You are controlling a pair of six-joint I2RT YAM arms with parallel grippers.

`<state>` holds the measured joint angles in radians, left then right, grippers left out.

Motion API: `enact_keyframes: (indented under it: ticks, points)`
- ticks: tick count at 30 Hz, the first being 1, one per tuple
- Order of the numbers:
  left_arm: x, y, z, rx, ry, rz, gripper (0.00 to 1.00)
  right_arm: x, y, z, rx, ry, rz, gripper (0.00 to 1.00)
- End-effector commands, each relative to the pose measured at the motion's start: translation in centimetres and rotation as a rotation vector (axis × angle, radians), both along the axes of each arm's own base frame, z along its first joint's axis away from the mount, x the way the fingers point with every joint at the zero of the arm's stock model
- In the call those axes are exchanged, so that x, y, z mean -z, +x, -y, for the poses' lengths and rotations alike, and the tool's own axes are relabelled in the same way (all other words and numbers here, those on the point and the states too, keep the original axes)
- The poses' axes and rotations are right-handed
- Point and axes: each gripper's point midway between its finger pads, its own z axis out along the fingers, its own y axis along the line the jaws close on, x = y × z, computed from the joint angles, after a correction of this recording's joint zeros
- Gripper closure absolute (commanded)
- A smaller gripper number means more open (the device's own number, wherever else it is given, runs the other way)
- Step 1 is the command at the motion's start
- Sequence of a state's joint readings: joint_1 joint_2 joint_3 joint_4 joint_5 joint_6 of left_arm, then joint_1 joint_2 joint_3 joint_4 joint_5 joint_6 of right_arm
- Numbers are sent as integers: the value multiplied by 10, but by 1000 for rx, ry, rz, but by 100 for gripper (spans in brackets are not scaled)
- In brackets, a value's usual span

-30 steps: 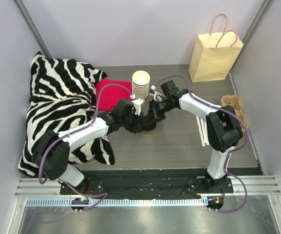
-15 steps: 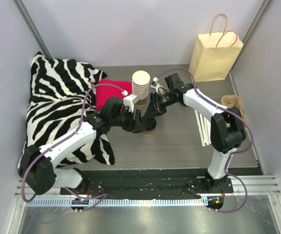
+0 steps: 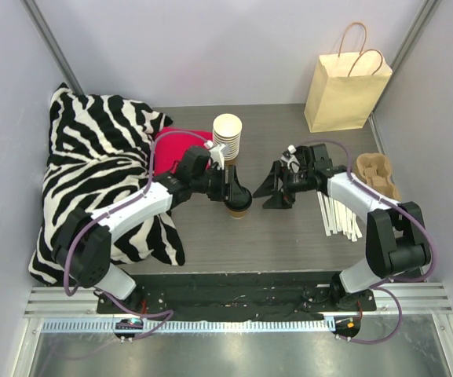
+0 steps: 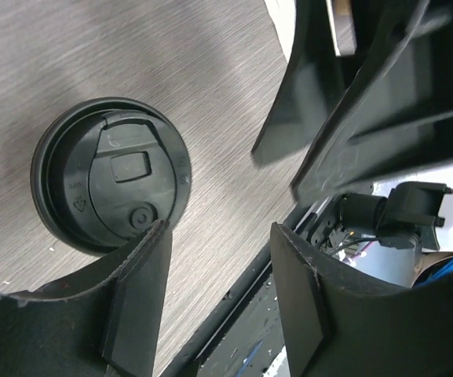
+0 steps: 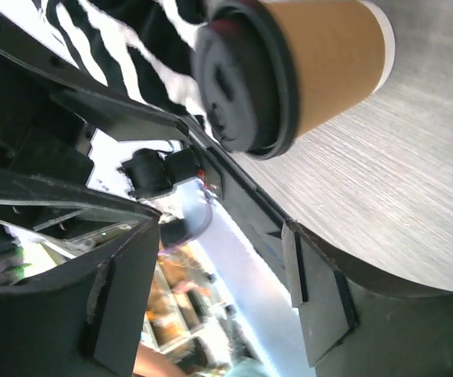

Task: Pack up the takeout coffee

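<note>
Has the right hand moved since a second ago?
Yes. The right hand has pulled back to the right, away from the coffee and the fixed cup stack.

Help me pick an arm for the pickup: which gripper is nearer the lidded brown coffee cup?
Left. The left gripper hangs open just over the edge of the coffee cup; the right gripper, also open, sits apart on the cup's other side, a clear gap between.

Black-lidded brown takeout coffee (image 3: 239, 204), black-and-white zebra-striped cushion (image 3: 93, 173), red cloth (image 3: 175, 148), cream-white cup stack (image 3: 227, 135), tan paper bag (image 3: 344, 94) and grey wood-grain table (image 3: 289, 236).
</note>
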<state>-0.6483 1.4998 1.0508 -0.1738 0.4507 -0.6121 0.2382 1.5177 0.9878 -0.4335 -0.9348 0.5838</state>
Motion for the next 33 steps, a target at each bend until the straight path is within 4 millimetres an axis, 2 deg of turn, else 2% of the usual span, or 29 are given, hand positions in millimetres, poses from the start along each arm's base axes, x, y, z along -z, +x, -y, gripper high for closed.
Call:
enact_keyframes:
  ticks: [1, 2, 3, 5, 6, 8, 9, 11, 12, 14, 15, 16, 17, 18, 19, 20, 23, 26, 33]
  points:
    - [-13, 12, 14, -14, -74, 8, 44, -18, 13, -15, 92, 160, -18, 27]
    - [-11, 13, 14, -21, -69, 7, 44, -16, 15, -16, 108, 176, -32, 27]
    - [-10, 14, 13, -26, -69, 5, 45, -27, 24, -20, 132, 228, -16, 26]
    - [-2, 15, 10, -41, -59, -11, 47, -22, 24, -23, 156, 256, -42, 26]
    - [1, 15, 9, -44, -55, -19, 48, -29, 28, -25, 166, 287, -29, 27]
    - [9, 14, 6, -53, -42, -40, 52, -23, 28, -29, 173, 293, -43, 31]
    - [12, 14, 5, -58, -36, -47, 53, -21, 28, -31, 172, 291, -47, 39]
    - [15, 14, 5, -59, -31, -55, 55, -18, 30, -33, 178, 283, -47, 49]
    - [18, 15, 4, -65, -25, -59, 56, -13, 30, -33, 186, 271, -60, 59]
    - [21, 15, 4, -72, -18, -66, 59, -6, 36, -30, 185, 217, -21, 68]
    - [25, 16, 3, -76, -5, -73, 60, 6, 30, -28, 186, 165, -72, 72]
    - [27, 16, 2, -78, 3, -81, 61, 2, 35, -27, 183, 142, -44, 72]
    - [28, 15, 2, -79, 7, -87, 62, 4, 36, -24, 163, 105, 7, 72]
    - [32, 15, 1, -80, 13, -96, 63, 13, 33, -19, 179, 48, -31, 72]
    - [34, 14, 1, -84, 16, -99, 63, 6, 37, -17, 177, 24, 10, 71]
    - [34, 14, 1, -85, 15, -100, 63, 13, 31, -12, 166, -31, 4, 70]
    - [36, 14, 0, -89, 17, -104, 64, 17, 36, 0, 190, -127, 60, 67]
    - [39, 15, 1, -91, 21, -112, 64, 29, 32, 0, 173, -150, 40, 66]
    - [46, 17, 1, -97, 32, -127, 65, 41, 32, -10, 119, -166, 41, 69]
